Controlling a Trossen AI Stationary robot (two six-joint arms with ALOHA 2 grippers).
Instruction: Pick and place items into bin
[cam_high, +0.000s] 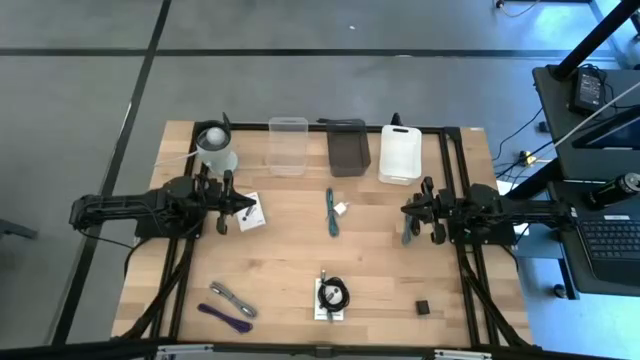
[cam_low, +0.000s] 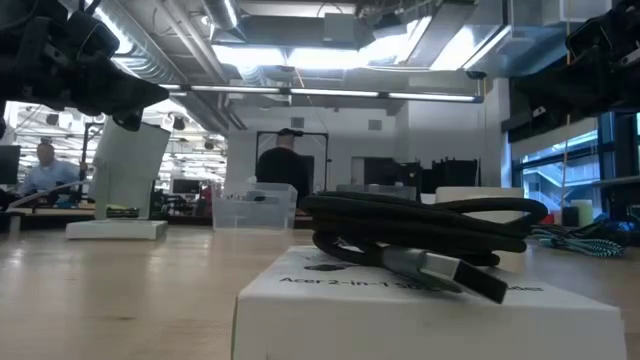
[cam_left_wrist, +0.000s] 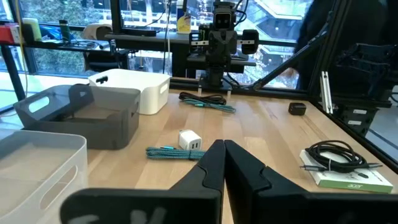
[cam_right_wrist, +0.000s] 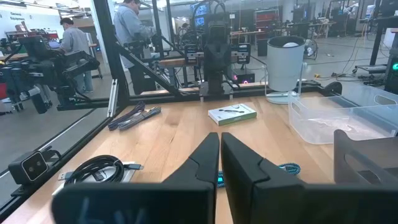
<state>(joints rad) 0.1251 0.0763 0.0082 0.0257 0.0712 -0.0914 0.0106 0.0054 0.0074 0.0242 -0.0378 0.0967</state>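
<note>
- Left gripper (cam_high: 247, 208) hovers over the worktop's (cam_high: 290, 260) left side, fingers pressed together, empty.
- Right gripper (cam_high: 408, 209) mirrors it on the right, also closed, holding nothing.
- Teal strap (cam_high: 331, 212) lies mid-worktop; coiled black cable (cam_high: 332, 294) sits on its white box near the front edge.
- Three bins (cam_high: 346, 146) line the back.

A robotics lab in an open industrial hall is showing here. A wooden workbench (cam_high: 300, 250) is sitting on a grey concrete floor marked with dark lines, with a laptop (cam_high: 610, 240) standing beside it. Exposed ceiling ducts (cam_low: 180, 60) and strip lights are running overhead, and people (cam_right_wrist: 74, 40) are working at equipment-laden desks beyond the table.
</note>
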